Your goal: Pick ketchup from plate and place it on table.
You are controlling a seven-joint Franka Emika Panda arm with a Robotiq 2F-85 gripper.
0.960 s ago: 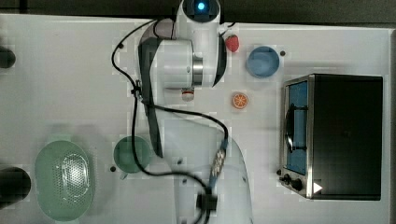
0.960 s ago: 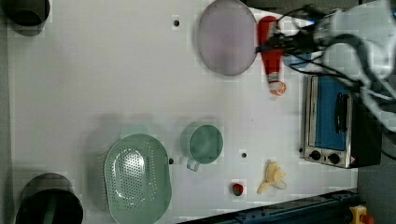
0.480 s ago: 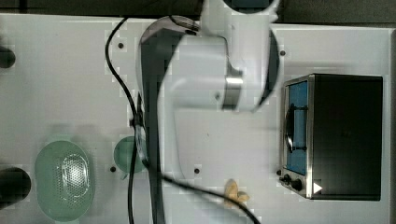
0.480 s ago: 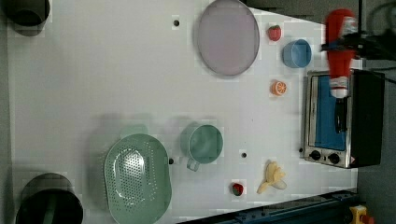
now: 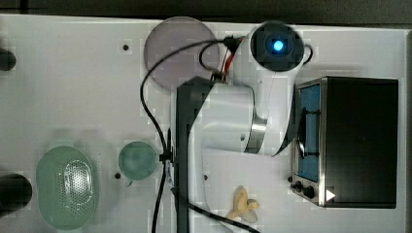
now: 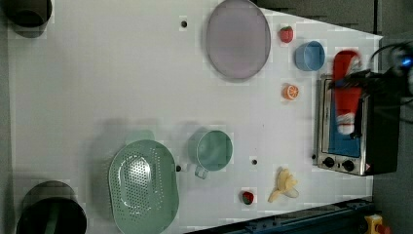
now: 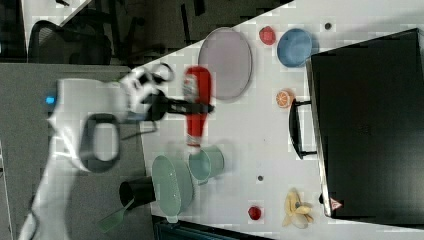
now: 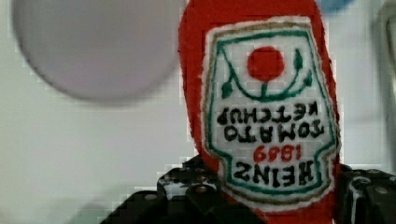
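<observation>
Red plush with a stitched white label sits between my fingers (image 7: 192,107); I hold them part-way open and pressed on the ketchup (image 7: 197,107) across its middle, the bottle hanging in the air with its white cap at the lower end in the right view; in the wrist view the ketchup's label (image 8: 273,112) reads upside down above my dark fingers (image 8: 196,191). The plate (image 6: 237,39) lies bare on the white table (image 6: 97,83), well apart from the bottle in the left view, where the ketchup (image 6: 347,90) hangs in front of the toaster oven (image 6: 350,129); near the plate sit a strawberry (image 6: 286,34), a blue bowl (image 6: 309,55) and an orange slice (image 6: 290,91); further off are a green cup (image 6: 212,150), a green colander (image 6: 142,185) and a banana (image 6: 284,184).
</observation>
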